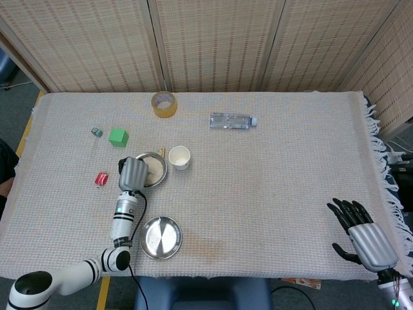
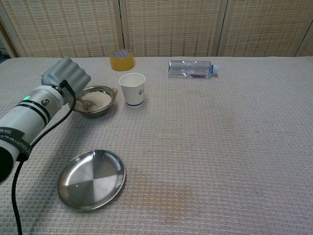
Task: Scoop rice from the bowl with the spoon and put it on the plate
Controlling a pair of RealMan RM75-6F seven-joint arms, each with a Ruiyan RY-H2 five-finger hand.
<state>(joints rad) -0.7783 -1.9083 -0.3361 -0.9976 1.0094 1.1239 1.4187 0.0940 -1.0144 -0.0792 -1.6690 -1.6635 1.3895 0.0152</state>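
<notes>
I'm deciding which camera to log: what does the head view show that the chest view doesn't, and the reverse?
Only the head view shows the right hand, open at the table's near right corner, plus the green block and red item. Only the chest view shows the spoon lying in the rice. Both show the left hand at the bowl, the empty plate, cup, bottle and tape roll.

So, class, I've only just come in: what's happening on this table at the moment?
The robot's left hand is at the bowl of rice, with a spoon lying in the rice. The hand's fingers are hidden, so whether it grips the spoon is unclear. The plate, nearer the robot, looks empty. The right hand hovers open above the near right corner of the table, holding nothing. A paper cup stands beside the bowl.
</notes>
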